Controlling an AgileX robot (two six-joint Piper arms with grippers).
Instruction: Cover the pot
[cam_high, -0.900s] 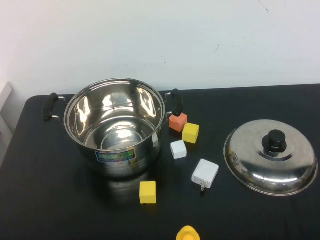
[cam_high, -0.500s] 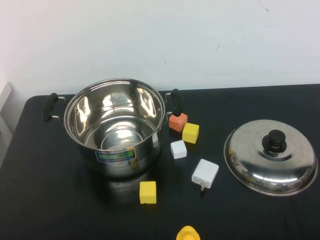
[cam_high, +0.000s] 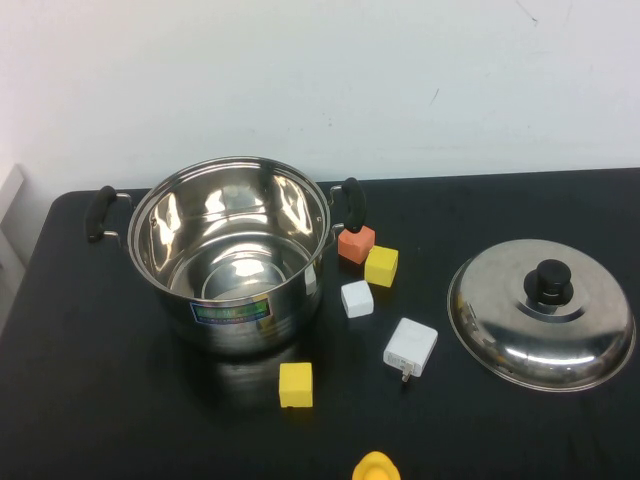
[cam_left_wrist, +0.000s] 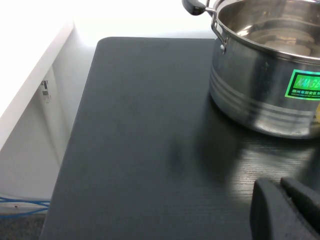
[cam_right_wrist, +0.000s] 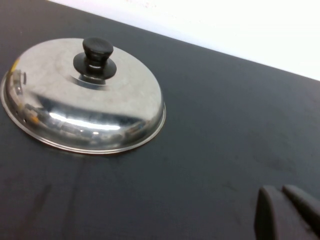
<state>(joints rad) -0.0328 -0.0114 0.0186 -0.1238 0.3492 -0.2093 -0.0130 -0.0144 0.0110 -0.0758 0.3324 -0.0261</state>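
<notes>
The left gripper (cam_left_wrist: 290, 210) is hovering clenched, empty, near the pot (cam_left_wrist: 265, 75); the right gripper (cam_right_wrist: 287, 212), clenched too, is hovering near the lid (cam_right_wrist: 82, 95)

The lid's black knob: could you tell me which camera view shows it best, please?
The right wrist view: the knob on the lid is close, above the right pincer. The high view shows it smaller; the left wrist view shows only the pot and left pincer.

A lab-like test bench: black table (cam_high: 520, 430), bare white wall (cam_high: 320, 80).
</notes>
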